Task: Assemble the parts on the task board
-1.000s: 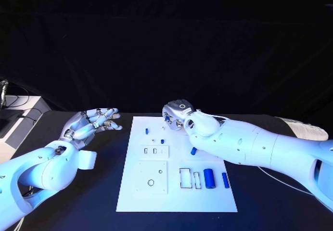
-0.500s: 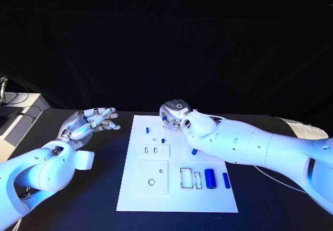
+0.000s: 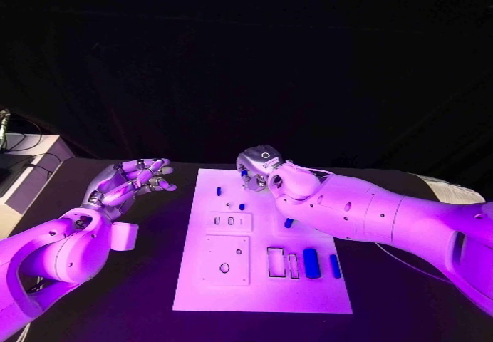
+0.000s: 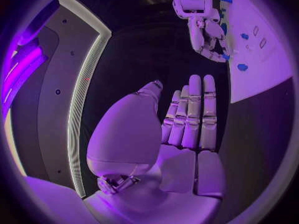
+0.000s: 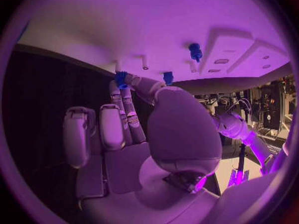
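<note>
1. The task board (image 3: 262, 285), a single white plate, is seen lying flat in the middle of the black worktop (image 3: 406, 299).
2. Five blue parts can be counted on the task board in the head view: a small peg (image 3: 218, 191) near its far edge, a small stud (image 3: 241, 206) just behind the upper raised block, a piece (image 3: 288, 223) partly hidden under the right arm, and a thick cylinder (image 3: 310, 263) with a thin rod (image 3: 335, 265) beside it towards the near right.
3. Two raised white blocks are carried on the task board: an upper one (image 3: 228, 223) with small slots and a lower one (image 3: 224, 261) with an oval hole.
4. A sixth blue part (image 5: 121, 78) is pinched at the fingertips of the right robot hand (image 3: 259, 171), held over the far edge of the task board.
5. The left robot hand (image 3: 132, 182) is held above the worktop beside the task board, fingers part open and holding nothing.
</note>
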You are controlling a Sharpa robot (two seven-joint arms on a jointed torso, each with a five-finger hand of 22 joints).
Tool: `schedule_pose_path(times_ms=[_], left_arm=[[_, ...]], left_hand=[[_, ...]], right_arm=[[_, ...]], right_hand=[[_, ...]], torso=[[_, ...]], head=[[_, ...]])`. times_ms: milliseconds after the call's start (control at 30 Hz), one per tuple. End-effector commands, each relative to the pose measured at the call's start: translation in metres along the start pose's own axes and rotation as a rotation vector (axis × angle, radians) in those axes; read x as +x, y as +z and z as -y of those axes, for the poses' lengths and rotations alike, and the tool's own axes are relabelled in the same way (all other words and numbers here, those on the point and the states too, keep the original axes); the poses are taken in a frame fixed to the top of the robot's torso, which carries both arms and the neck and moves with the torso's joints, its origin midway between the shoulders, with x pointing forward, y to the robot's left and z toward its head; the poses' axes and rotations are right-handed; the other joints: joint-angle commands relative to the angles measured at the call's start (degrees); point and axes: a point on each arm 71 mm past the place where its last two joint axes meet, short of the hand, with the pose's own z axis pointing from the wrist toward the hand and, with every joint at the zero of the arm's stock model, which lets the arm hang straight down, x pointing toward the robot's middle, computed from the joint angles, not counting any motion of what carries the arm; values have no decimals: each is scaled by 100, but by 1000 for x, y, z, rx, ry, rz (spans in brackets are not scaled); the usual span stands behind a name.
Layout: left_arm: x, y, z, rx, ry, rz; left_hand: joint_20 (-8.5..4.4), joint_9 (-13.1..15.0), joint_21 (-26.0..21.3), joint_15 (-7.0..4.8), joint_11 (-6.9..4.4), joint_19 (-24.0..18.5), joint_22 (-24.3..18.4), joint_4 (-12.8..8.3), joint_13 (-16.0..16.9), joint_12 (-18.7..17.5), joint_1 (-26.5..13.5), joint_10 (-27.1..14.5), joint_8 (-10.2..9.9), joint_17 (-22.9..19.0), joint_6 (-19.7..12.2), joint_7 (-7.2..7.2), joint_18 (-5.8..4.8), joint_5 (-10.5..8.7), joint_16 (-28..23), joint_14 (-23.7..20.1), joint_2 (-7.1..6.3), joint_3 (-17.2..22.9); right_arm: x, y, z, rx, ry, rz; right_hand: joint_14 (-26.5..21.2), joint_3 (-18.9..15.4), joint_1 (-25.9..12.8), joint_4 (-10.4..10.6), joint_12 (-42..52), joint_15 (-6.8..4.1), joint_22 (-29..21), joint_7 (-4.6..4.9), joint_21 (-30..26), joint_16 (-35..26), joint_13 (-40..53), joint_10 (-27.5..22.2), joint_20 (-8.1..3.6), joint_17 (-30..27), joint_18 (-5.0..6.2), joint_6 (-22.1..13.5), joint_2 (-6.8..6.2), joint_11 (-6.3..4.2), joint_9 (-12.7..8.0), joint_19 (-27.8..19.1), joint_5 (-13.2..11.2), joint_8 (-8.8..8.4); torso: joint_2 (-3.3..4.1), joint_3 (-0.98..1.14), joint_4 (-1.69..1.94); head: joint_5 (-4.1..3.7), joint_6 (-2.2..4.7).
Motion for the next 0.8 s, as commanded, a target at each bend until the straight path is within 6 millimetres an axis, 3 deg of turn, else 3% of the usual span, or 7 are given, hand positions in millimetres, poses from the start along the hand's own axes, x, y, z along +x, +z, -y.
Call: schedule_pose_path(times_ms=[33,800], left_arm=[[2,0,1,9,-2,-15],[-1,1,1,9,1,-9]], left_hand=[[12,7,26,6,12,-37,8,-2,-7,-27,29,-14,-30,5,10,37,60,-23,27,-47,-42,31],[14,7,34,9,15,-45,12,0,-9,-30,27,-28,-36,14,7,40,60,-25,40,-58,-46,37]], right_arm=[[2,-1,2,0,-18,-9],[-2,-6,1,-7,-20,17]], right_hand=[[31,30,21,-5,18,-19,443,19,0,24,2,125,21,-5,-99,-39,-13,-143,4,18,18,-38],[29,41,25,-11,28,-16,457,16,7,29,2,129,27,0,-102,-38,-34,-145,17,24,18,-38]], torso=[[10,-8,3],[28,-44,37]], head=[[-1,-2],[-16,-4]])
